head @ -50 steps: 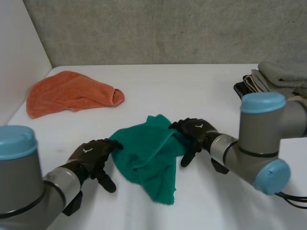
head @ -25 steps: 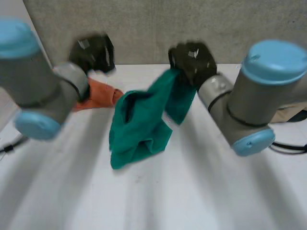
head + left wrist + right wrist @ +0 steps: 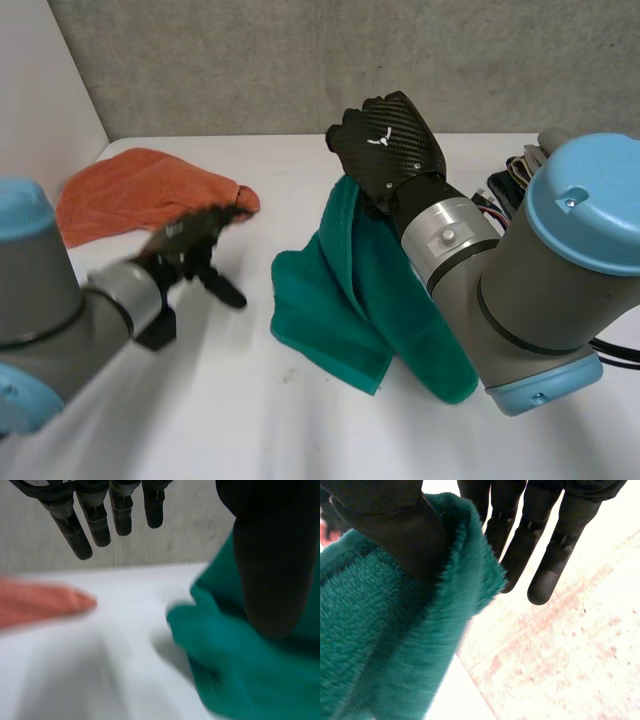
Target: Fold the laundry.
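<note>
1. Lifting looks to us like the step in hand: our right hand (image 3: 385, 150) is raised over the table (image 3: 200, 410), thumb clamping the top edge of the green towel (image 3: 345, 290) against its fingers.
2. We see the towel hanging from that pinch in loose folds, its lower end bunched on the table at six o'clock of the hand, near the table's middle.
3. Our left hand (image 3: 190, 248) hovers low at nine o'clock of the towel, near it but apart, fingers straight and spread, holding nothing.
4. We find the orange towel (image 3: 140, 190) crumpled at ten o'clock on the table, with no hand on it.
5. At two o'clock a stack (image 3: 585, 160) of folded cloths rests by the table's edge; we take these as finished pieces.
6. We judge the task partly done at best: the green towel shows no neat fold yet and wants a second grip on its top edge, spreading flat, and then folding; the orange towel is left entirely.
</note>
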`<state>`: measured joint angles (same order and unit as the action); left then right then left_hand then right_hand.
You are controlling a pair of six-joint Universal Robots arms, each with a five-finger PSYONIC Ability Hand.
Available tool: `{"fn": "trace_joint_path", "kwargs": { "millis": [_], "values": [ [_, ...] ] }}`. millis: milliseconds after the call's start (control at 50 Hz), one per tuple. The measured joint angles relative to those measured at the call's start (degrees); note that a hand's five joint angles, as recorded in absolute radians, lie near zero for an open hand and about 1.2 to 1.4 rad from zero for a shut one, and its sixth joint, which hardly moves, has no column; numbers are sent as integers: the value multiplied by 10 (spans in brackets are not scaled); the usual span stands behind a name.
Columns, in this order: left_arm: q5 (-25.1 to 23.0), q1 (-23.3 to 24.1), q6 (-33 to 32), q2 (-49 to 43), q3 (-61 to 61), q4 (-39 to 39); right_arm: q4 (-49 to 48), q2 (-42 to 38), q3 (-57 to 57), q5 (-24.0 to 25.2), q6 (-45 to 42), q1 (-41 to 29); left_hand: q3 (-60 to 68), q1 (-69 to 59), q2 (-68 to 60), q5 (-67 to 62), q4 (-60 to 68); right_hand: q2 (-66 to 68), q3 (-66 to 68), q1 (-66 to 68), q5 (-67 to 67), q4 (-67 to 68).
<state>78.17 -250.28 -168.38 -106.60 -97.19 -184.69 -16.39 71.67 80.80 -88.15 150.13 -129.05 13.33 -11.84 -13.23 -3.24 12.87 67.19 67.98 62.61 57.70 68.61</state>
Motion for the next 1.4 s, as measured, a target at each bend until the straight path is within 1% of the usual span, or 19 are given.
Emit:
{"fn": "trace_joint_path", "kwargs": {
  "millis": [120,260,420,640,660,720,740,760,800,900,920,1020,1040,1120,1160,1220,1280,1380,1400],
  "values": [
    [31,15,74,-10,-65,-3,22,8,-7,-39,-7,-9,24,-43,-28,-30,33,0,0,0,0,0],
    [41,45,73,-29,-66,-35,58,35,-5,-50,8,-27,25,-43,-29,-30,34,0,0,0,0,0],
    [68,95,71,-87,7,-80,98,85,3,-50,61,-48,24,-41,-27,-28,33,0,0,0,0,0],
    [100,192,144,-178,135,-48,123,136,8,-50,90,-72,17,-34,-17,-14,17,0,0,0,0,0],
    [102,199,154,-185,146,-41,125,139,8,-50,92,-71,53,-79,-62,-53,56,0,0,0,0,0],
    [107,209,179,-194,164,-28,126,143,10,-52,96,-63,329,-392,-333,-328,335,0,0,0,0,0],
    [109,209,187,-194,167,-25,126,143,12,-52,97,-58,329,-392,-333,-328,335,0,0,0,0,0],
    [111,208,194,-191,169,-21,126,143,13,-53,97,-52,486,-527,-496,-480,499,0,0,0,0,0],
    [114,199,206,-179,165,-14,124,142,17,-54,97,-33,525,-527,-540,-505,546,0,0,0,0,0],
    [110,161,206,-126,140,-3,121,131,24,-49,83,14,530,-527,-544,-505,555,0,0,0,1,0],
    [95,133,191,-87,123,4,121,120,28,-42,64,44,530,-527,-544,-505,555,0,0,0,1,0],
    [15,65,121,-2,96,38,126,95,36,-21,22,91,530,-527,-545,-505,556,0,0,0,1,0],
    [-24,41,88,21,95,60,127,87,41,-11,11,102,536,-527,-547,-505,556,0,0,0,1,0],
    [-107,-8,2,50,110,128,115,67,60,22,4,109,542,-527,-550,-505,558,0,0,0,1,0],
    [-130,-24,-36,45,125,160,102,56,73,37,8,104,543,-527,-550,-505,558,0,0,0,1,0],
    [-141,-38,-85,19,153,200,70,37,93,55,22,89,543,-527,-550,-505,558,0,0,0,2,0],
    [-132,-43,-137,-36,193,241,22,3,114,59,42,64,543,-527,-550,-505,558,0,2,0,3,0],
    [-89,-35,-200,-149,266,284,-45,-75,120,29,61,24,543,-527,-549,-505,558,0,2,0,4,0],
    [-79,-33,-206,-167,279,289,-51,-88,116,20,61,18,495,-492,-488,-474,499,0,2,0,4,0]
  ]
}}
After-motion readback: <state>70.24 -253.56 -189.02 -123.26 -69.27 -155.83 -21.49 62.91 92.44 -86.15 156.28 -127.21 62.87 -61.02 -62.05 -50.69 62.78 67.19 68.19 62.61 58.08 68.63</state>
